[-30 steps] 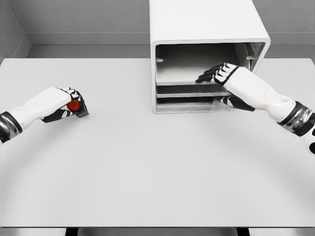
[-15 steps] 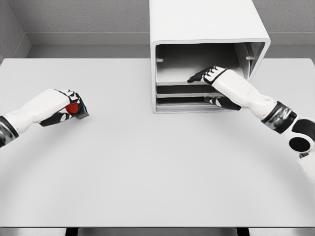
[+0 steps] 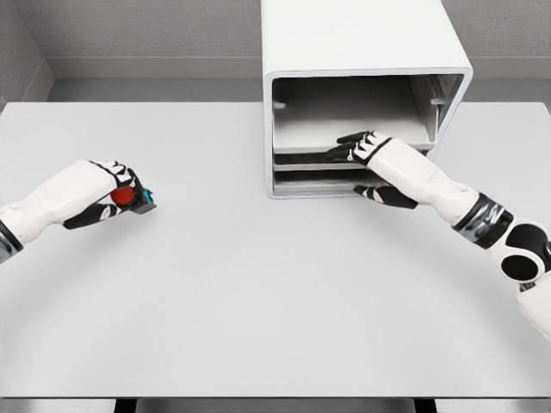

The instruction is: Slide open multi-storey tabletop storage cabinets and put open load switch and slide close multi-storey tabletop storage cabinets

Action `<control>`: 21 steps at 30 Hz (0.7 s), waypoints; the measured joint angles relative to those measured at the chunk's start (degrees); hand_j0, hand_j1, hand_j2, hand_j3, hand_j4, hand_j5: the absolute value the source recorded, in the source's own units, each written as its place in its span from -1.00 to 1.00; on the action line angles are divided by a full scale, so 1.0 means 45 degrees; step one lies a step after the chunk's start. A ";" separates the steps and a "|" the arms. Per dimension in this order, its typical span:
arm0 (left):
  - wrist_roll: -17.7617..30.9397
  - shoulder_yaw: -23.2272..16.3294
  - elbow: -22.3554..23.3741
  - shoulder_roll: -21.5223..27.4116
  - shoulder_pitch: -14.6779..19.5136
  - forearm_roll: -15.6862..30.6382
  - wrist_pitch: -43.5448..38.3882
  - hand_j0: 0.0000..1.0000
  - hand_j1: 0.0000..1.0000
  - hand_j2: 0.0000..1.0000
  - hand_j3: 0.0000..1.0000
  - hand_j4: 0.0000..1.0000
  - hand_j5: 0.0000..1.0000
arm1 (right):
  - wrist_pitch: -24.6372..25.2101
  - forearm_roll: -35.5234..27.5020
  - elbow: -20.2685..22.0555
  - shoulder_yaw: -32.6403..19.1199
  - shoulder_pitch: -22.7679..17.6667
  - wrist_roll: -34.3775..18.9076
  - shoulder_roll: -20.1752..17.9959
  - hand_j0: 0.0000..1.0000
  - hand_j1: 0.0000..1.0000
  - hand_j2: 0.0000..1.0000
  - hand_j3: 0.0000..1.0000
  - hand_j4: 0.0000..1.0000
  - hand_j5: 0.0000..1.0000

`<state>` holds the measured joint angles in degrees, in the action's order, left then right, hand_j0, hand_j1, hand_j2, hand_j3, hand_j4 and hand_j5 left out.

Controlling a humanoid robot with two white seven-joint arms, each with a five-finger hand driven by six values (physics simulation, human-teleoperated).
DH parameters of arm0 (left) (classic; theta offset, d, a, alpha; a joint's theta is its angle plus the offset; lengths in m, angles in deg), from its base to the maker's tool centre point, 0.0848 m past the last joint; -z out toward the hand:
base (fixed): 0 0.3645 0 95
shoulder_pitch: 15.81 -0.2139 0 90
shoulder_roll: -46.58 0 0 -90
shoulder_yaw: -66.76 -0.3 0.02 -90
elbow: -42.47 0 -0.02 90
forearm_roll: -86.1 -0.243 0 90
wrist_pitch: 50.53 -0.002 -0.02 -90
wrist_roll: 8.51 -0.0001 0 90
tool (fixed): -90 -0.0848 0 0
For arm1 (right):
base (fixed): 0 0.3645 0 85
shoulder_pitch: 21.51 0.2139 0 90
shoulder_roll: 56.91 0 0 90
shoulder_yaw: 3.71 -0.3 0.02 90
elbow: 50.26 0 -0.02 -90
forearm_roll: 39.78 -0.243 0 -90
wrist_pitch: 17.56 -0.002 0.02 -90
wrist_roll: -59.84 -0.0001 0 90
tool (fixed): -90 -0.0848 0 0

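A white multi-storey storage cabinet [image 3: 362, 43] stands at the back of the table, its front open and its grey drawer trays [image 3: 344, 129] showing. My right hand [image 3: 357, 148] reaches in from the right, fingers laid over the front edge of the top tray and the thumb below by the lower trays. At the left of the table, my left hand [image 3: 120, 194] is shut on the load switch [image 3: 133, 197], a small dark block with a red knob and a teal edge.
The white table [image 3: 258, 292] spreads wide in front of the cabinet. A grey wall runs behind, and the table's front edge lies near the bottom of the view.
My right hand has slid left and down from inside the upper bay to the top tray's front edge. The left hand has shifted slightly with the switch.
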<state>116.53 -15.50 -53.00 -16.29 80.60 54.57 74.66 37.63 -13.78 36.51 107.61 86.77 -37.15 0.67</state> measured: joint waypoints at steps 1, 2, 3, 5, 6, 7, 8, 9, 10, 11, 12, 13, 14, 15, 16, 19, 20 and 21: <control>-0.0002 0.0013 -0.0055 0.0011 -0.0020 0.0023 -0.0001 -0.21 -0.21 -0.21 -0.21 -0.21 -0.21 | 0.0001 -0.0023 0.0114 -0.0012 -0.0078 0.0002 -0.0066 0.61 0.61 0.61 0.61 0.61 0.61; -0.0003 0.0022 -0.0093 0.0019 -0.0097 0.0048 -0.0001 -0.21 -0.21 -0.21 -0.21 -0.21 -0.21 | 0.0000 -0.0020 0.0225 -0.0026 -0.0078 -0.0005 -0.0117 0.61 0.61 0.61 0.61 0.61 0.61; -0.0002 0.0027 -0.0135 0.0030 -0.0098 0.0096 0.0001 -0.21 -0.21 -0.21 -0.21 -0.21 -0.21 | -0.0004 -0.0013 0.0330 -0.0032 -0.0117 -0.0017 -0.0191 0.61 0.61 0.61 0.61 0.61 0.61; -0.0002 0.0034 -0.0220 0.0042 -0.0117 0.0175 0.0000 -0.21 -0.21 -0.21 -0.21 -0.21 -0.21 | -0.0008 0.0002 0.0564 -0.0059 -0.0332 -0.0022 -0.0353 0.61 0.61 0.61 0.61 0.61 0.61; -0.0002 0.0036 -0.0255 0.0045 -0.0117 0.0202 0.0000 -0.20 -0.20 -0.20 -0.20 -0.20 -0.20 | -0.0011 0.0008 0.0676 -0.0067 -0.0391 -0.0025 -0.0428 0.61 0.61 0.61 0.61 0.61 0.61; -0.0003 0.0037 -0.0286 0.0047 -0.0117 0.0248 -0.0001 -0.20 -0.20 -0.20 -0.20 -0.20 -0.20 | -0.0016 0.0028 0.0763 -0.0066 -0.0410 -0.0036 -0.0497 0.61 0.61 0.61 0.61 0.61 0.61; -0.0003 0.0038 -0.0314 0.0050 -0.0117 0.0301 0.0000 -0.20 -0.20 -0.20 -0.20 -0.20 -0.20 | -0.0018 0.0035 0.0837 -0.0074 -0.0527 -0.0039 -0.0560 0.61 0.61 0.61 0.61 0.61 0.61; -0.0004 0.0039 -0.0341 0.0053 -0.0117 0.0347 -0.0001 -0.20 -0.20 -0.20 -0.20 -0.20 -0.20 | -0.0018 0.0043 0.0934 -0.0084 -0.0586 -0.0039 -0.0627 0.61 0.61 0.61 0.61 0.61 0.61; -0.0004 0.0039 -0.0365 0.0054 -0.0117 0.0381 -0.0001 -0.20 -0.20 -0.20 -0.20 -0.20 -0.20 | -0.0018 0.0041 0.1032 -0.0090 -0.0645 -0.0038 -0.0698 0.61 0.61 0.61 0.61 0.61 0.61; -0.0006 0.0041 -0.0392 0.0055 -0.0137 0.0407 -0.0003 -0.20 -0.20 -0.20 -0.20 -0.20 -0.20 | -0.0016 0.0024 0.1139 -0.0103 -0.0762 -0.0031 -0.0769 0.61 0.61 0.61 0.61 0.61 0.61; 0.0002 0.0041 -0.0462 0.0051 -0.0254 0.0413 0.0002 -0.20 -0.20 -0.20 -0.20 -0.20 -0.20 | -0.0016 0.0023 0.1252 -0.0111 -0.0820 -0.0025 -0.0841 0.61 0.61 0.61 0.61 0.61 0.61; 0.0001 0.0040 -0.0541 0.0047 -0.0293 0.0426 0.0002 -0.20 -0.20 -0.20 -0.20 -0.20 -0.20 | -0.0016 0.0021 0.1360 -0.0116 -0.0821 -0.0023 -0.0910 0.61 0.61 0.61 0.61 0.61 0.61; -0.0001 0.0041 -0.0607 0.0045 -0.0293 0.0440 0.0000 -0.20 -0.20 -0.20 -0.20 -0.20 -0.20 | -0.0015 0.0003 0.1453 -0.0121 -0.0859 -0.0017 -0.0966 0.61 0.61 0.61 0.61 0.61 0.61; 0.0000 0.0041 -0.0655 0.0043 -0.0312 0.0447 0.0000 -0.20 -0.20 -0.20 -0.20 -0.20 -0.20 | -0.0011 -0.0030 0.1524 -0.0142 -0.0977 -0.0009 -0.1010 0.61 0.61 0.61 0.61 0.61 0.61; -0.0002 0.0040 -0.0691 0.0041 -0.0293 0.0453 0.0000 -0.20 -0.20 -0.20 -0.20 -0.20 -0.20 | -0.0016 0.0007 0.1599 -0.0197 -0.1113 -0.0023 -0.1040 0.61 0.61 0.61 0.61 0.61 0.61; 0.0000 0.0038 -0.0822 0.0039 -0.0312 0.0462 -0.0001 -0.20 -0.20 -0.20 -0.20 -0.20 -0.20 | -0.0036 0.0124 0.1911 -0.0397 -0.1387 -0.0072 -0.1189 0.61 0.61 0.61 0.61 0.61 0.61; -0.0001 0.0037 -0.0866 0.0039 -0.0312 0.0465 -0.0002 -0.20 -0.20 -0.20 -0.20 -0.20 -0.20 | -0.0041 0.0148 0.2005 -0.0453 -0.1407 -0.0084 -0.1226 0.61 0.61 0.61 0.61 0.61 0.61; -0.0001 0.0036 -0.0918 0.0037 -0.0312 0.0464 -0.0002 -0.20 -0.20 -0.20 -0.20 -0.20 -0.20 | -0.0044 0.0165 0.2076 -0.0493 -0.1426 -0.0092 -0.1258 0.61 0.61 0.61 0.61 0.61 0.61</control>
<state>116.53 -15.34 -57.13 -16.12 79.20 56.66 74.65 37.43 -13.04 45.85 105.40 80.35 -37.56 -4.99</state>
